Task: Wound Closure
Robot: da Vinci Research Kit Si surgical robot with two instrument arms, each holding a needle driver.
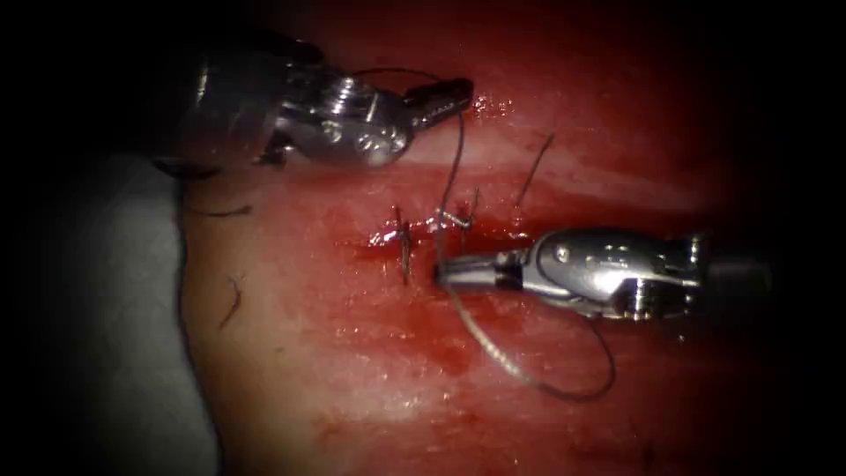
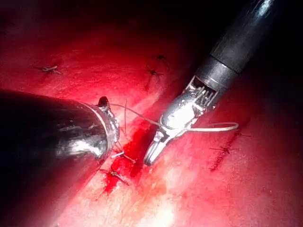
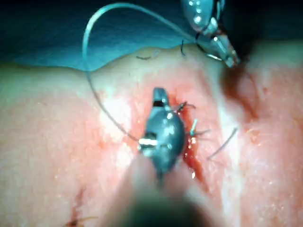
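- The right tool (image 1: 445, 271) lies flat over the tissue (image 1: 352, 370), its tips at the cut (image 1: 414, 236), just right of the leftmost stitch (image 1: 404, 251). Its jaws are pressed together on the thread (image 1: 520, 370) at their very tip.
- From those tips one run of thread rises across the cut toward the left tool; another run sweeps down away from the cut, curves in a wide loop on the tissue and passes back under the right tool's wrist.
- In the right wrist view the right tool (image 3: 159, 92) points at the cut (image 3: 189, 156), with the thread (image 3: 90, 42) arcing high around it.
- The left tool (image 1: 463, 88) hovers above the cut, well apart from it, on the far side from the right tool. Its jaws are closed on the thread, which drops from them straight toward the cut.
- In the left wrist view the right tool (image 2: 150, 156) touches down beside the red fluid (image 2: 135, 146) in the cut, with thread (image 2: 213, 127) looped across its wrist.
- I cannot make out the needle with any certainty in these views.
- A knotted stitch (image 1: 454, 216) sits at the cut just above the right tool's tips; a cut thread end (image 1: 534, 169) stands up right of it.
- Loose thread scraps (image 1: 232, 300) lie on the tissue far left of the cut.
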